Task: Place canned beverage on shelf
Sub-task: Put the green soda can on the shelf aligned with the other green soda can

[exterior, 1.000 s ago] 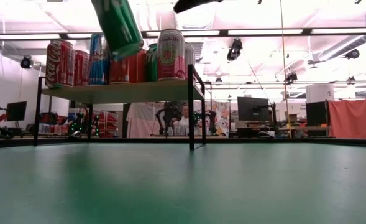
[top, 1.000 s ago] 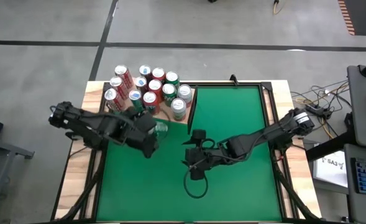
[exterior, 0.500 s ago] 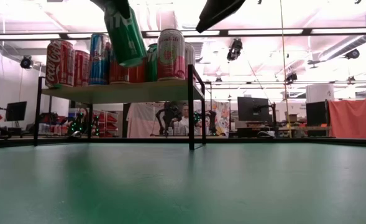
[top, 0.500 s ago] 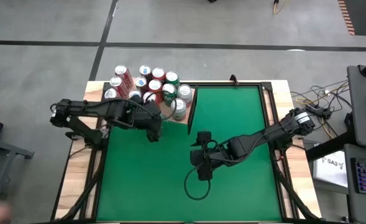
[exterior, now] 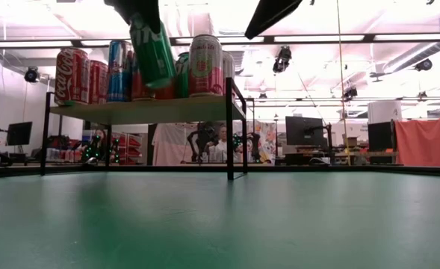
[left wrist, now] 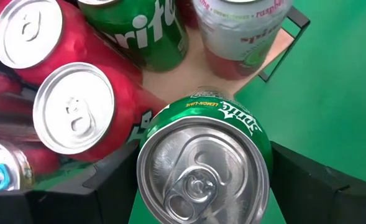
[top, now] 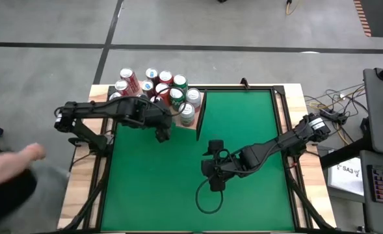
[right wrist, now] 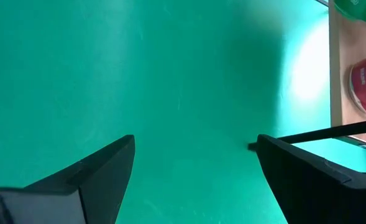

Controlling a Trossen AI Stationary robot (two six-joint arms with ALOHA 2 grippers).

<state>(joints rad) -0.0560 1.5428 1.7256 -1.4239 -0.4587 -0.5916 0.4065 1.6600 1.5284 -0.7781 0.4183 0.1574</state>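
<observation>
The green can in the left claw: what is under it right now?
In the low view the green can hangs tilted in the left claw, its base above the shelf front edge, not resting on it. The exact spot beneath is hidden by the can itself in the left wrist view.

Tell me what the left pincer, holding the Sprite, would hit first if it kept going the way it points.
Probably the cans already on the shelf: the left pincer carries the green Sprite can right at the shelf's front edge, with a red can and another Sprite can directly ahead. Depth is unclear.
</observation>
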